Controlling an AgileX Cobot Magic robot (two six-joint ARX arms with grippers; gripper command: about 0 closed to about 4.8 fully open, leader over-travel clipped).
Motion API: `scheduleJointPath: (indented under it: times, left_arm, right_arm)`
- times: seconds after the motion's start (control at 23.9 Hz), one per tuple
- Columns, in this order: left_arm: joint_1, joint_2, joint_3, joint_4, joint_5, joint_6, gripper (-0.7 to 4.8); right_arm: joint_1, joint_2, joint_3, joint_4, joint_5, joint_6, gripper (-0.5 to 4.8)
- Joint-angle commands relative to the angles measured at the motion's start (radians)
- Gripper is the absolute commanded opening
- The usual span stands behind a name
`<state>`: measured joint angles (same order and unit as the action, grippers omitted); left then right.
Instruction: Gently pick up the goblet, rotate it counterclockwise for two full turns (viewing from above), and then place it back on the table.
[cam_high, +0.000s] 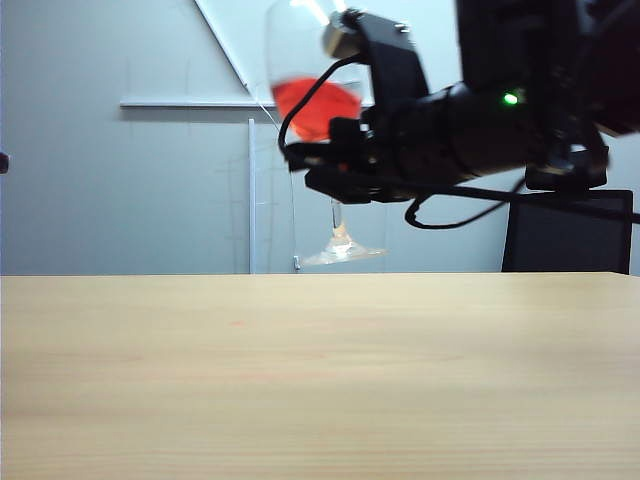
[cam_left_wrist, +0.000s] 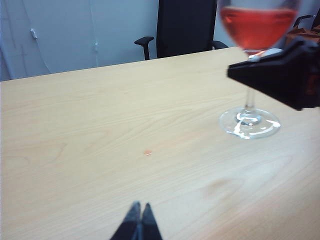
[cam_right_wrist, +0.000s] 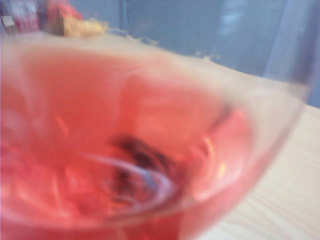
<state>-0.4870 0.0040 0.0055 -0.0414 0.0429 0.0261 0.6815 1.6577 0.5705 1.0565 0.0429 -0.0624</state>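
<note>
The goblet (cam_high: 315, 105) hangs tilted above the table (cam_high: 320, 380), red liquid in its bowl and its round foot (cam_high: 342, 254) off the wood. My right gripper (cam_high: 325, 168) is shut on the thin stem just under the bowl. The left wrist view shows the same goblet (cam_left_wrist: 257, 25) with the black right gripper (cam_left_wrist: 250, 75) across its stem and its foot (cam_left_wrist: 250, 123) low over the table (cam_left_wrist: 100, 125). The blurred red bowl (cam_right_wrist: 125, 150) fills the right wrist view and hides the fingers there. My left gripper (cam_left_wrist: 140, 206) is shut and holds nothing, well short of the glass.
A black office chair (cam_left_wrist: 185, 25) stands behind the table's far edge and shows again as the black chair (cam_high: 565, 235) at the right. A small red spot (cam_left_wrist: 148, 152) marks the wood. A pale wall closes the background.
</note>
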Motion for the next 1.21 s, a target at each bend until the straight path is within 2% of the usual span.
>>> scheduleJointPath:
  times: [0.04,0.33,0.46,0.58,0.75,0.84,1.21]
  left_arm:
    - [0.001,0.002,0.003,0.013,0.003,0.000,-0.05]
    - [0.001,0.002,0.003,0.012,0.003,0.000,-0.05]
    - [0.001,0.002,0.003,0.012,0.003,0.000,-0.05]
    - [0.001,0.002,0.003,0.013,0.003,0.000,-0.05]
    - [0.001,0.002,0.003,0.013,0.003,0.000,-0.05]
    - [0.001,0.002,0.003,0.012,0.003,0.000,-0.05]
    - [0.001,0.002,0.003,0.013,0.003,0.000,-0.05]
  right_arm:
    - [-0.018,-0.009,-0.069,0.212,0.000,0.150,-0.05]
    - [-0.098,0.004,-0.092,0.231,-0.003,0.410,-0.05]
    - [-0.150,0.043,-0.071,0.241,-0.055,0.529,-0.05]
    - [-0.167,0.082,-0.035,0.229,-0.071,0.561,-0.05]
    - [-0.168,0.119,0.036,0.148,-0.072,0.546,-0.05]
    - [-0.165,0.128,0.101,0.039,-0.068,0.457,-0.05]
    - [-0.150,0.128,0.280,-0.256,-0.043,0.235,-0.05]
